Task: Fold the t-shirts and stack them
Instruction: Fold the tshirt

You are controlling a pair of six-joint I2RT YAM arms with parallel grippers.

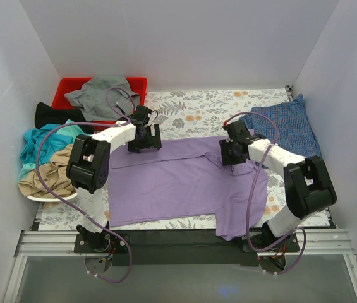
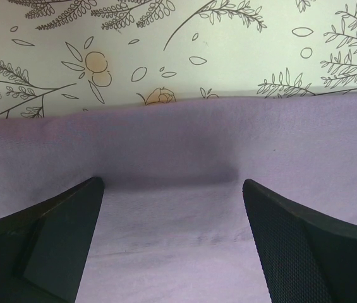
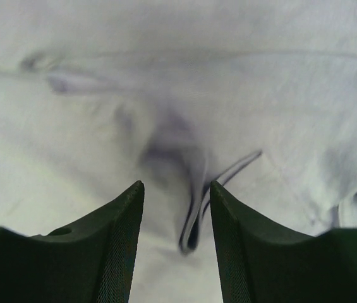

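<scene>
the left arm (image 1: 105,140) and right arm (image 1: 272,153) are reaching away from the near edge, elbows raised. the left gripper (image 1: 144,137) is pointing down, jaws spread wide. the right gripper (image 1: 232,153) is pointing down, jaws standing half apart.

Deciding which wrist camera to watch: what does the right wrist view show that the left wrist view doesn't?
Right wrist only: a raised crease of the lavender t-shirt between the narrow-set fingers of the right gripper. Left wrist only: the shirt's flat edge, the floral table cover beyond it, the left gripper wide open. Both: lavender cloth under dark fingers.
</scene>
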